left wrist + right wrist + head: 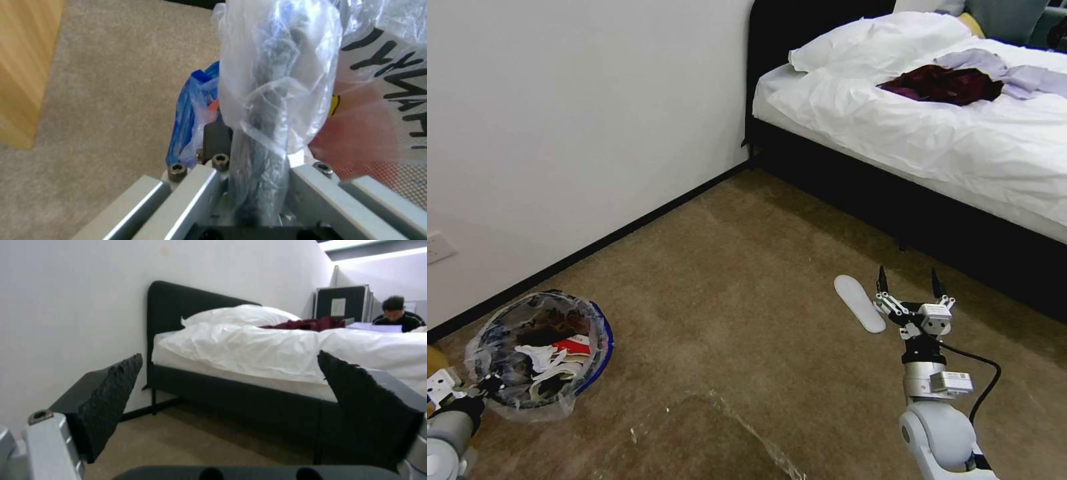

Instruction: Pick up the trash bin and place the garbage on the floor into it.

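The trash bin [540, 347] sits low at my left, round with a blue rim and a crinkly clear bag. Inside it lies garbage [554, 357]: white tissues and a red wrapper. My left gripper [484, 387] is shut on the bin's near rim. The left wrist view shows that gripper [253, 143] clamped on the bag-wrapped rim [267, 100], with the lettered plastic beside it. My right gripper [908, 283] hangs open above the floor [727, 280], fingers pointing toward the bed. A flat white oblong piece [859, 303] lies on the carpet just left of it. In the right wrist view the right gripper [222, 396] holds nothing.
A black-framed bed [934, 220] with white bedding and dark red clothing fills the right and back. The white wall with a black baseboard [600, 243] runs along the left, with a socket [437, 247]. A clear tape strip [754, 433] crosses the near carpet. A wooden panel [22, 66] stands beside the bin.
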Tool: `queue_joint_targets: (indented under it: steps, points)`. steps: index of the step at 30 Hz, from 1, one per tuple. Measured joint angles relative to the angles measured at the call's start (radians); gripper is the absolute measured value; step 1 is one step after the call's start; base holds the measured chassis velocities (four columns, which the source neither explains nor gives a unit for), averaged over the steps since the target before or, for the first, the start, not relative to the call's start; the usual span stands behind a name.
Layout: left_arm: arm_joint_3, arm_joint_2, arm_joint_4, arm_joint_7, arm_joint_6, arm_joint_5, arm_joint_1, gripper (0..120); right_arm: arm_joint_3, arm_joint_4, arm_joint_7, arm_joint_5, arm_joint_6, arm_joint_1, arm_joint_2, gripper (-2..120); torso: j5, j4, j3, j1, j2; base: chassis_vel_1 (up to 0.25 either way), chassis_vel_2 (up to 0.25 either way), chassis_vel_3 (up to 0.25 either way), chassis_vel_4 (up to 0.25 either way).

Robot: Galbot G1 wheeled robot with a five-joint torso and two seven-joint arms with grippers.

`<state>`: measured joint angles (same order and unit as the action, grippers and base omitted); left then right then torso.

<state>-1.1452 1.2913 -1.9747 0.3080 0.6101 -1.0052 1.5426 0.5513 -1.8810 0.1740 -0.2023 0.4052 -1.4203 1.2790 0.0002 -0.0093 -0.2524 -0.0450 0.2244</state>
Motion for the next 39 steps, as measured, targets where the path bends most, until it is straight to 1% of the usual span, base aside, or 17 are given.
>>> queue_joint_targets:
  steps: [5, 9, 11, 17, 19, 22, 24, 27, 31, 39]
  points:
    - [0.000, 0.000, -0.007, 0.002, 0.002, -0.007, 0.001, 0, -0.001, -0.006, 0.007, 0.000, -0.003, -0.001, 0.000, 100, -0.0002, 0.0000, 0.000, 0.000, 0.000, -0.018, 0.023, 0.029, -0.022]
    - [0.000, -0.001, -0.020, 0.007, 0.005, -0.028, 0.004, 0, -0.006, -0.022, 0.023, -0.007, -0.021, -0.003, -0.001, 100, -0.0003, 0.0002, 0.000, 0.000, 0.000, 0.000, 0.000, 0.000, 0.000]
    - [0.002, -0.001, -0.035, 0.015, 0.012, -0.058, 0.007, 0, -0.011, -0.035, 0.043, -0.011, -0.039, -0.004, 0.000, 100, -0.0002, 0.0000, 0.000, 0.000, 0.000, 0.000, 0.000, 0.000, 0.000]
    - [0.005, 0.001, -0.051, 0.028, 0.023, -0.079, 0.015, 0, -0.013, -0.043, 0.060, -0.005, -0.049, -0.005, 0.003, 100, -0.0003, 0.0001, 0.000, 0.000, 0.000, 0.000, 0.000, 0.000, 0.000]
    - [0.008, 0.001, -0.068, 0.040, 0.030, -0.108, 0.020, 0, -0.013, -0.047, 0.065, -0.002, -0.051, -0.010, 0.006, 100, -0.0002, 0.0001, 0.000, 0.000, 0.000, 0.000, 0.000, 0.000, 0.000]
    - [0.009, 0.002, -0.073, 0.041, 0.031, -0.112, 0.022, 0, -0.012, -0.047, 0.065, -0.001, -0.051, -0.011, 0.007, 100, -0.0003, 0.0001, 0.000, 0.000, 0.000, 0.000, 0.000, 0.000, 0.000]
    - [0.010, 0.003, -0.098, 0.043, 0.036, -0.127, 0.027, 0, -0.008, -0.047, 0.068, 0.007, -0.049, -0.019, 0.011, 100, -0.0002, 0.0001, 0.000, 0.000, 0.000, 0.000, 0.000, 0.000, 0.000]
    - [0.014, 0.004, -0.106, 0.043, 0.037, -0.129, 0.027, 0, -0.007, -0.048, 0.068, 0.009, -0.049, -0.023, 0.011, 100, -0.0001, 0.0000, 0.000, 0.000, 0.000, 0.000, 0.000, 0.000, 0.000]
    - [0.035, 0.013, -0.117, 0.043, 0.040, -0.123, 0.023, 0, 0.004, -0.060, 0.069, 0.011, -0.048, -0.038, 0.014, 100, -0.0002, 0.0000, 0.000, 0.000, 0.000, 0.000, 0.000, 0.000, 0.000]
    - [0.040, 0.014, -0.127, 0.043, 0.041, -0.120, 0.024, 0, 0.013, -0.066, 0.071, 0.011, -0.046, -0.043, 0.014, 100, -0.0002, 0.0000, 0.000, 0.000, 0.000, 0.000, 0.000, 0.000, 0.000]
